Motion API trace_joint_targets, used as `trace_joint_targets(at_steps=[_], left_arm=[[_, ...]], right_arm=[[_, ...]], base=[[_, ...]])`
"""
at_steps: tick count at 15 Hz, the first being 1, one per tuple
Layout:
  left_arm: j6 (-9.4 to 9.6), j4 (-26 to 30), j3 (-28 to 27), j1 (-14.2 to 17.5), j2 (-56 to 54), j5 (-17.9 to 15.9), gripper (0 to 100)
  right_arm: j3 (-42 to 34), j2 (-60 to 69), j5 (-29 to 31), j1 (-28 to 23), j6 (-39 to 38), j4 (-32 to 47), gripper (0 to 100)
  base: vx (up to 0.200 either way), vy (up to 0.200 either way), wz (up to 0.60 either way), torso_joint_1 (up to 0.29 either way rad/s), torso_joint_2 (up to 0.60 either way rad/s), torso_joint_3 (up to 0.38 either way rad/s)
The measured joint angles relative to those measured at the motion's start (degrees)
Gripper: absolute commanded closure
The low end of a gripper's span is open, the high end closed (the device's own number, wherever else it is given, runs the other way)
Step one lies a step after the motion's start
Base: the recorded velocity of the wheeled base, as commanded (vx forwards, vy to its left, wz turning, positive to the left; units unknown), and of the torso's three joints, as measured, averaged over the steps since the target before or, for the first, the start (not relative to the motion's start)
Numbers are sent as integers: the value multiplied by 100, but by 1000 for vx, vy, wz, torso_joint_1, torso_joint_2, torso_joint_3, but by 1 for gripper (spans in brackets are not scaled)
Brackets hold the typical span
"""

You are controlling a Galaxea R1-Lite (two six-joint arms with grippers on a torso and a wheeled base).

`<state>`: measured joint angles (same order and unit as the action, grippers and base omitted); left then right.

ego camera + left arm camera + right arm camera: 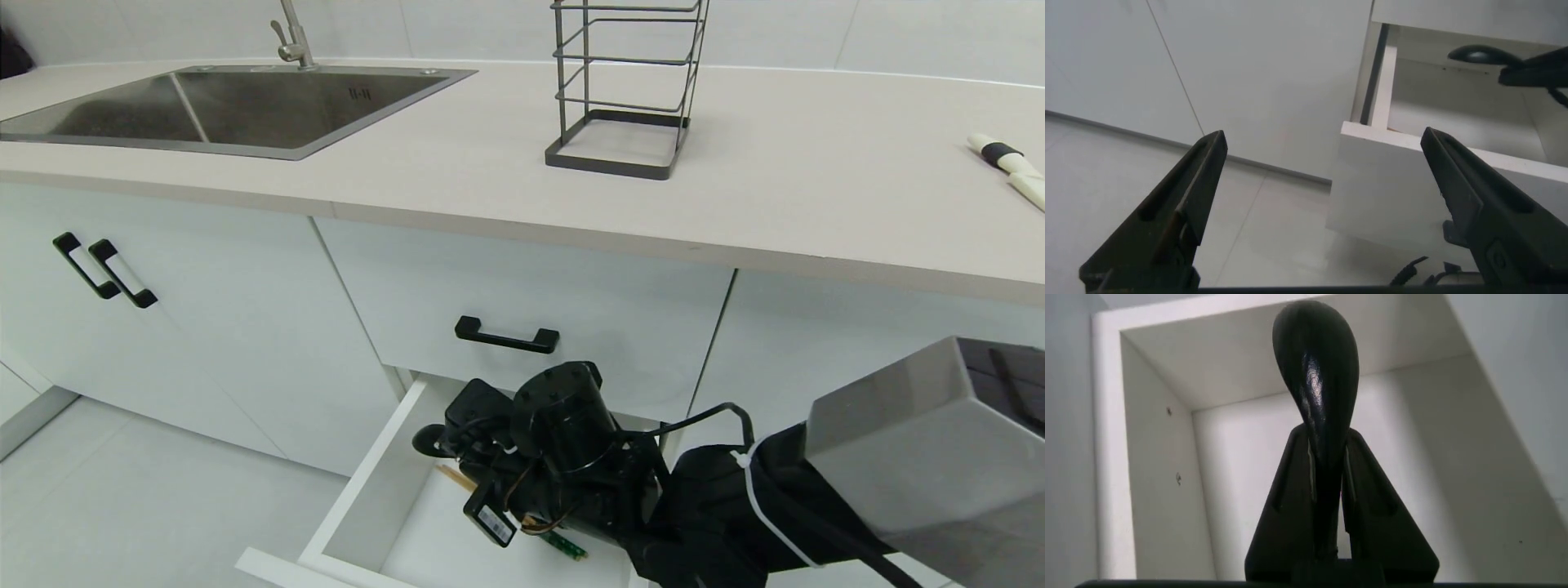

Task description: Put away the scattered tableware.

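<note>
My right gripper (454, 447) hangs inside the open white drawer (367, 482) below the counter, shut on a black spoon (425, 441). In the right wrist view the spoon (1317, 384) stands up between the closed fingers (1282, 506), its glossy bowl pointing toward the drawer's left side wall. Light wooden sticks (454, 476) and a green piece (565, 545) show under the arm in the drawer. My left gripper (1327, 204) is open and holds nothing, low in front of the drawer front (1413, 188). From there the spoon's bowl (1478, 55) shows above the drawer.
On the counter stand a dark wire rack (624, 90) and a steel sink (237, 102) with a tap. A white utensil with a black band (1008, 163) lies at the counter's right edge. A shut drawer with a black handle (506, 335) is just above the open one.
</note>
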<state>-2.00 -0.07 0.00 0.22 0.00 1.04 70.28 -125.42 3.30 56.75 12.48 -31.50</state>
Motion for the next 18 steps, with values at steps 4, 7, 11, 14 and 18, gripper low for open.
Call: trace_joint_targets(at_steps=[4, 7, 11, 14, 18], left_arm=[[1, -2, -2, 2, 0, 0, 0], [1, 0, 0, -1, 0, -2, 0], [1, 0, 0, 2, 0, 0, 0], [0, 0, 0, 2, 0, -2, 0], [1, 0, 0, 0, 0, 0, 0]], right_arm=[[433, -427, 208, -7, -26, 126, 100], [467, -617, 294, -20, -37, 233, 100], [480, -802, 384, -49, -45, 290, 100], [560, -958, 383, -50, -48, 290, 100], [828, -1243, 422, -118, -77, 296, 100]], base=[[0, 0, 0, 0, 0, 0], [0, 0, 0, 0, 0, 0], [0, 0, 0, 0, 0, 0], [0, 0, 0, 0, 0, 0], [0, 0, 0, 0, 0, 0]])
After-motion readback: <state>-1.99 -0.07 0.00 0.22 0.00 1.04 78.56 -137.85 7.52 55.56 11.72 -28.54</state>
